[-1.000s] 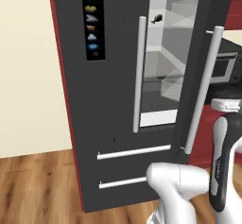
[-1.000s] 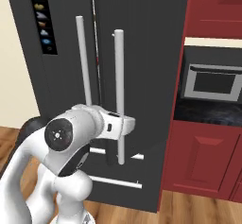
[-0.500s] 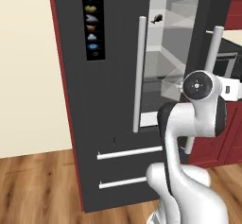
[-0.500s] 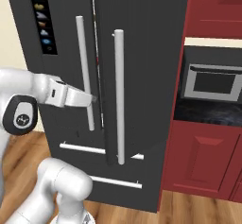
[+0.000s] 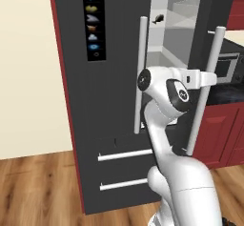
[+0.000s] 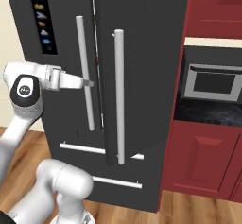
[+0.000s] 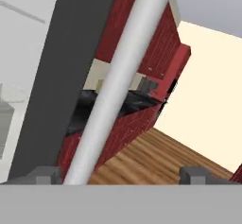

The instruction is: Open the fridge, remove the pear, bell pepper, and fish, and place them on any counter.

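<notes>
Now you are looking at the fridge (image 5: pixel 114 125) with its right door (image 5: pixel 209 53) standing ajar, its edge slanting from 8 to 12 o'clock in the hand view. Open wood floor (image 7: pixel 156 157) is spreading toward 4 o'clock past that edge. You are counting two vertical bar handles (image 6: pixel 119 95), two drawers (image 5: pixel 126 170) and one fish (image 5: pixel 157 17), a small dark shape sitting on an upper shelf at about 1 o'clock of the left base view. The gripper (image 7: pixel 122 173) is standing spread wide, released, holding nothing; the right door's handle bar (image 7: pixel 113 100) is running just beside the left fingertip (image 7: pixel 45 173), and whether they touch you cannot tell.
</notes>
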### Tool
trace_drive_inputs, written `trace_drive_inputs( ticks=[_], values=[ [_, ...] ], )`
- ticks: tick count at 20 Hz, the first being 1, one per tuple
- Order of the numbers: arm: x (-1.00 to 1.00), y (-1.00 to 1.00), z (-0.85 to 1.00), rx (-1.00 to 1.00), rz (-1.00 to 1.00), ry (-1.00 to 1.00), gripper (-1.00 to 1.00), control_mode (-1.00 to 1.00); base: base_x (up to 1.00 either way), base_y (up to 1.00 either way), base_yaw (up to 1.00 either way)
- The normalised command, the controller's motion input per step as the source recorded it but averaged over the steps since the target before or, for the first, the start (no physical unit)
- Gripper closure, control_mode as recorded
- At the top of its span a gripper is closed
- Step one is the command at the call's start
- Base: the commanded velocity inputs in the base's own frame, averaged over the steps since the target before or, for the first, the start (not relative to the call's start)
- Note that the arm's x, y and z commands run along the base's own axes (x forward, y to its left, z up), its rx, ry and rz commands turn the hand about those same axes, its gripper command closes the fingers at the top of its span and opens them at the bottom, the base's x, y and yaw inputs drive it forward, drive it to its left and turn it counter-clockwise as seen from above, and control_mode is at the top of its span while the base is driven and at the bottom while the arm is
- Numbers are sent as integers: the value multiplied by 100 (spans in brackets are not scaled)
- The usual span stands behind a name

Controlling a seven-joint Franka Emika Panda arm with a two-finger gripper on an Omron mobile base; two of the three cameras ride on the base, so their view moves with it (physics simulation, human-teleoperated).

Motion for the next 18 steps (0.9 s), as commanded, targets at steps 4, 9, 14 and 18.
trace_drive_inputs(
  ticks=[4, 9, 14, 18],
  values=[
    [13, 33, 26, -10, -15, 6, -100, -100, 0, 0, 0],
    [56, 4, 6, -7, -18, 8, -100, -100, 0, 0, 0],
    [79, 12, -7, -11, -15, 0, -100, -100, 0, 0, 0],
    [69, 12, -15, -10, -12, 1, -100, -100, 0, 0, 0]
  ],
)
